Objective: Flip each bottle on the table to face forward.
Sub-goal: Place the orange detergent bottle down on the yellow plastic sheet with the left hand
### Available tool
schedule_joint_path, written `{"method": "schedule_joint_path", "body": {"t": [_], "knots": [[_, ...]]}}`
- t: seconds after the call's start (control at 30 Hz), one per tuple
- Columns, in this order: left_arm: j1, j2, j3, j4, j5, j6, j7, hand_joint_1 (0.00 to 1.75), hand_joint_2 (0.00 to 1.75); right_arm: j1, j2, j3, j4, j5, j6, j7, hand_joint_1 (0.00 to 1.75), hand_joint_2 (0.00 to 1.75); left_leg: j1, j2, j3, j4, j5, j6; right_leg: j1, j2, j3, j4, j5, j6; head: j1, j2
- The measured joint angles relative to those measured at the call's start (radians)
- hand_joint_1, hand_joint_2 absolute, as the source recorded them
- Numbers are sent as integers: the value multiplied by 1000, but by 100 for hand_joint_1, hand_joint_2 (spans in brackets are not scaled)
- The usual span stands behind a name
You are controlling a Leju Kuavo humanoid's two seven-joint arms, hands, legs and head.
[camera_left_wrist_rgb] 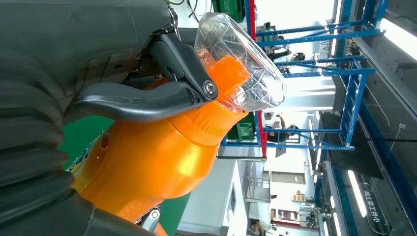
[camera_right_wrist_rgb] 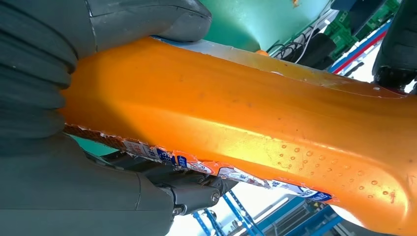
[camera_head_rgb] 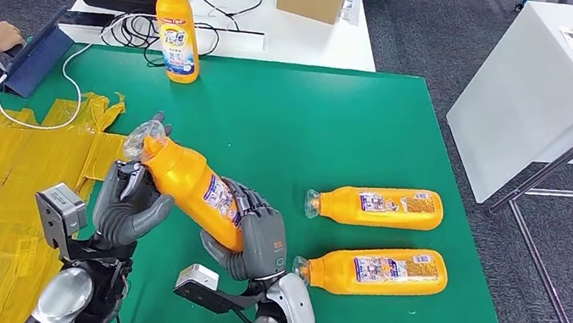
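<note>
4 bottles: 1 held (camera_head_rgb: 190, 183), 1 upright (camera_head_rgb: 176, 27) (far), 2 lying (camera_head_rgb: 375, 206).

Two lying bottles (camera_head_rgb: 379, 207) right of the held bottle (camera_head_rgb: 192, 183)

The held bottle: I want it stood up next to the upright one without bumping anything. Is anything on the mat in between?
Nothing visible: the green mat is bare between the held bottle and the upright bottle; the cables lie behind it.

Plastics and finishes

The held bottle (camera_head_rgb: 192, 184) was glossy orange plastic, its cap (camera_left_wrist_rgb: 244, 64) clear — the green mat (camera_head_rgb: 314, 123) looked matt.
</note>
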Motion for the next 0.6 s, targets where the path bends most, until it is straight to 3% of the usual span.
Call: {"method": "schedule_joint_path", "body": {"t": [0.6], "knots": [[-7, 0, -5, 21, -114, 81, -11, 0, 175, -4, -1, -2, -7, -15, -30, 10, 175, 175, 0, 0, 0, 0, 0, 0, 0, 0, 0, 0, 0, 0, 0, 0]]}}
